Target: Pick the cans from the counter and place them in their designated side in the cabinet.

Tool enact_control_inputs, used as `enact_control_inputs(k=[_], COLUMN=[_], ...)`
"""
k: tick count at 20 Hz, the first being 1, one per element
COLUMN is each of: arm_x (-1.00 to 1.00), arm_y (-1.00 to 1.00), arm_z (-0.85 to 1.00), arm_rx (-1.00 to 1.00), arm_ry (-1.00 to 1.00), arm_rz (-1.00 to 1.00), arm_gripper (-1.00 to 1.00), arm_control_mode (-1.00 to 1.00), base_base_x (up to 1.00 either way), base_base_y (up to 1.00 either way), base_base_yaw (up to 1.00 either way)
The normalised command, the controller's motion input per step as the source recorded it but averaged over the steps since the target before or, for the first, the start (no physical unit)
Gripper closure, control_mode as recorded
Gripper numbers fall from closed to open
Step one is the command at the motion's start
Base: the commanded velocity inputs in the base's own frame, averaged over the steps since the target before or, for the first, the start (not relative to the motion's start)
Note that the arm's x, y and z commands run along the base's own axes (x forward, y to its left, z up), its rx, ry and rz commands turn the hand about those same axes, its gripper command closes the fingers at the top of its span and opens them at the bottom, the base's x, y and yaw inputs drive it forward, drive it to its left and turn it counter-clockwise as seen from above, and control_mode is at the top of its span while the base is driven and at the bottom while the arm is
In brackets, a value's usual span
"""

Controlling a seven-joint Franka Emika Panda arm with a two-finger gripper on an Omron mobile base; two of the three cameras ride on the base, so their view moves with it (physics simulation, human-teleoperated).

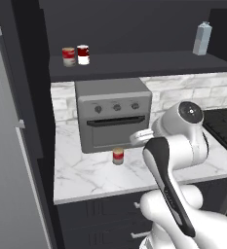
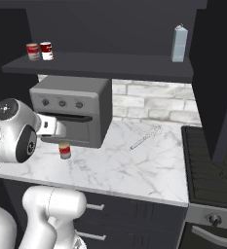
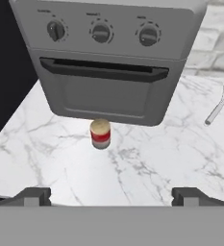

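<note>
Two cans (image 1: 76, 56) are seen already placed at the left end of the cabinet shelf (image 1: 144, 65). One can (image 3: 100, 133) remains on the counter (image 3: 147, 168), just before the toaster oven (image 3: 108, 57). The gripper (image 3: 111, 196) is held above the counter with jaws apart, empty.

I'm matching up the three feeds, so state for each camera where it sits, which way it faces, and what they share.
Left base view: behind the arm's left, facing the toaster oven and shelf; white arm rises lower right.
Right base view: behind its right, facing the counter and whisk; arm at left.
Hand view: on the hand, looking down at the can; open gripper fingertips at bottom.
Shared: the can before the oven.
</note>
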Motion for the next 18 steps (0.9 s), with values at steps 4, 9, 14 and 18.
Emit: enact_control_inputs(k=[4, 9, 14, 18], arm_x=[0.0, 0.0, 0.01, 0.03], arm_y=[0.07, 0.04, 0.06, 0.1], arm_z=[-0.13, -0.17, -0.19, -0.18], arm_rx=[0.02, 0.02, 0.0, 0.0], arm_ry=[0.03, 0.01, 0.01, 0.0], arm_rz=[0.0, 0.0, 0.0, 0.0], arm_gripper=[-1.0, -1.0, -1.0, -1.0], arm_control_mode=[-1.0, -1.0, -1.0, -1.0], base_base_x=[0.0, 0.0, 0.0, 0.0], base_base_y=[0.0, 0.0, 0.0, 0.0], base_base_yaw=[0.0, 0.0, 0.0, 0.0])
